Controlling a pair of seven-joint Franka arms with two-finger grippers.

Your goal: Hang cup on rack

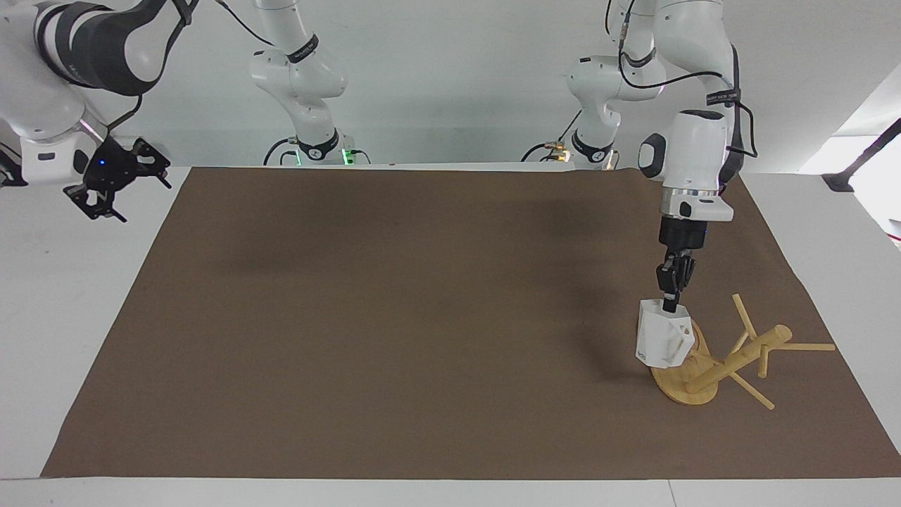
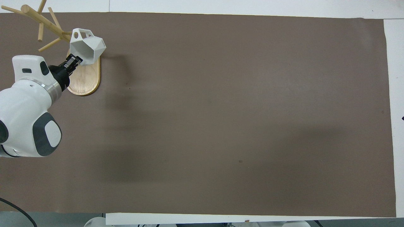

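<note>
The right claw (image 1: pixel 105 190) is hanging spread open over the right-arm edge of the surface (image 1: pixel 422 317). Near the left-arm edge, the left claw (image 1: pixel 670 299) is pinching the white faceted cup (image 1: pixel 662 341) by its hexagonal rim, mouth up, pierced handle pointing at the bamboo rack (image 1: pixel 725 362), over its oval base.

One cup (image 1: pixel 662 341), one rack (image 1: pixel 711 362)

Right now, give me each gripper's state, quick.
Left gripper: shut on the cup, over the rack base.
Right gripper: open, holding nothing, off the mat at the right arm's end.
</note>
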